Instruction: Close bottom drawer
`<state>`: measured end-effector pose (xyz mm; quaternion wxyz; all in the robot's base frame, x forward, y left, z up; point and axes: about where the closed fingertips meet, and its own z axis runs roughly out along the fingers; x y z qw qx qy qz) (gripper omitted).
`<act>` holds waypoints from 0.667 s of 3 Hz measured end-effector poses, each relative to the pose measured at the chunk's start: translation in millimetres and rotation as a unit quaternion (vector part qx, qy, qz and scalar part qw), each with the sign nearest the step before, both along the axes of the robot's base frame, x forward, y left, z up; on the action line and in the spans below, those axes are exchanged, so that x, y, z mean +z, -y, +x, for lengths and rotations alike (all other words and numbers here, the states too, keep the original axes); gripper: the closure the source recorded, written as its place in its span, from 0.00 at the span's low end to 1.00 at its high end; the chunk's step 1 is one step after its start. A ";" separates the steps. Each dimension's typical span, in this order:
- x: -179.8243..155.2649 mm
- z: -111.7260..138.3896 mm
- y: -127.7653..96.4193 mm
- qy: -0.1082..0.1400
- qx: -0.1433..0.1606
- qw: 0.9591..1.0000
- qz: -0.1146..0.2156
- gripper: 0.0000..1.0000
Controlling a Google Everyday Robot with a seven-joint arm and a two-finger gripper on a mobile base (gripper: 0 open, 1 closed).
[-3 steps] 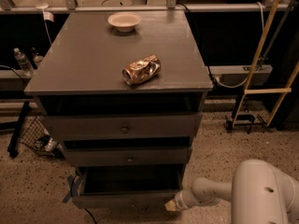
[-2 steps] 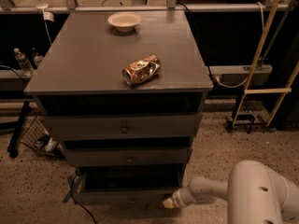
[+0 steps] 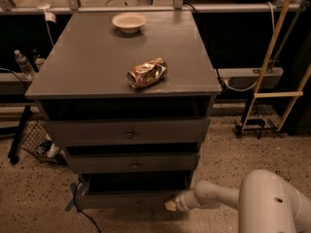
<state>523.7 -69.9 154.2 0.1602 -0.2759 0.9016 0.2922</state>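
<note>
A can [image 3: 147,73] and, at its 12 o'clock, a bowl [image 3: 129,21] are being borne by the cabinet top [image 3: 87,67]; the bottom drawer [image 3: 126,198] is being shown ajar below. The gripper [image 3: 171,205] is being held at that drawer's 3 o'clock end; its opening cannot be told.

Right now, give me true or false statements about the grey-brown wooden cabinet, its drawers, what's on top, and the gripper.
1. The bottom drawer of the grey-brown wooden cabinet is pulled out. True.
2. The gripper is low by that drawer's right front corner. True.
3. The crushed metal can lies in the round white bowl. False: it lies on the cabinet top, apart from the bowl.
4. The bowl stands on the floor. False: it stands on the cabinet top, near its back edge.
</note>
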 end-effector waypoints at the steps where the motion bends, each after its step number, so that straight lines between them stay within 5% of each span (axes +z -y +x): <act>1: 10.7 15.0 -13.8 0.022 0.006 1.000 0.009 1.00; 2: 10.6 14.9 -13.9 0.022 0.006 1.000 0.009 1.00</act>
